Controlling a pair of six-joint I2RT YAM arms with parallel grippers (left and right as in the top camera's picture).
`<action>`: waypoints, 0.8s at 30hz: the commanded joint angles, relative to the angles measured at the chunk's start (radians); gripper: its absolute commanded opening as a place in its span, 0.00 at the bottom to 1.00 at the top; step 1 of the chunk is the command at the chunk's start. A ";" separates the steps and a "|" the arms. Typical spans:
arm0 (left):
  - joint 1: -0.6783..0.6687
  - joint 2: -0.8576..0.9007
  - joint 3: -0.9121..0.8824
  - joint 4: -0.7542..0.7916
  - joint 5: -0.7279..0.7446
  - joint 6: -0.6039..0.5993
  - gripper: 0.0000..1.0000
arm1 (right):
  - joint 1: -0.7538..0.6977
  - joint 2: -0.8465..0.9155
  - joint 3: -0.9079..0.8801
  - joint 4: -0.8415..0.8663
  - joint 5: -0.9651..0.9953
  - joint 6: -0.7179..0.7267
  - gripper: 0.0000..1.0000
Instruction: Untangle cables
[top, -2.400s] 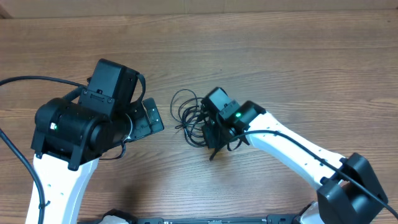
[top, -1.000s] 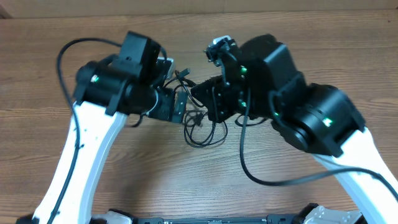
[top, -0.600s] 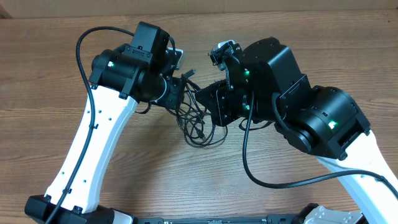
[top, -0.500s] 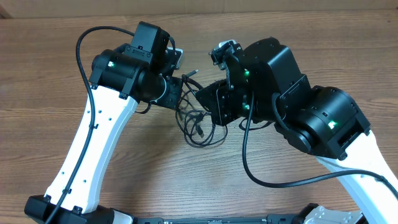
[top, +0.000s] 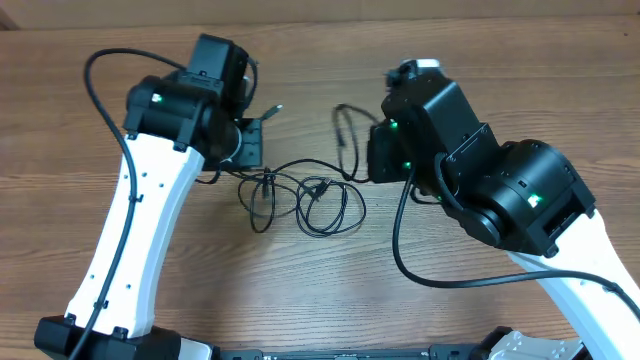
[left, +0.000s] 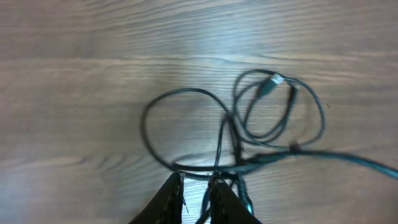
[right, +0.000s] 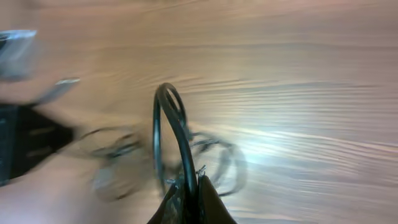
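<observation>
cables (top: 318, 187) | long axis left-right; left hand (left: 196, 188), right hand (right: 188, 190) clamp strands

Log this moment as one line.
left tool: shut on cables | right tool: shut on cable loop | cables: loose crossed loops on table between tools | status: not untangled

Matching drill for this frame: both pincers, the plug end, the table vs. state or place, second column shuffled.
1 left pincer
2 right pincer
3 plug end
4 table

A brown wood grain
B inside a flat loop of the cables
C shut on a raised loop
D shut on strands beside flat coils

Pairs: 1-D, 2-C, 3-B, 4-A
</observation>
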 joint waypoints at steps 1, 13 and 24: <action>0.035 -0.005 -0.005 -0.017 -0.041 -0.069 0.09 | 0.001 -0.006 0.027 -0.020 0.277 0.045 0.04; 0.080 -0.005 -0.005 -0.050 -0.007 -0.068 0.57 | 0.001 -0.005 0.026 -0.056 0.412 0.113 0.08; 0.084 -0.005 0.079 -0.026 0.413 0.113 1.00 | 0.001 0.032 0.026 -0.032 0.267 0.116 0.04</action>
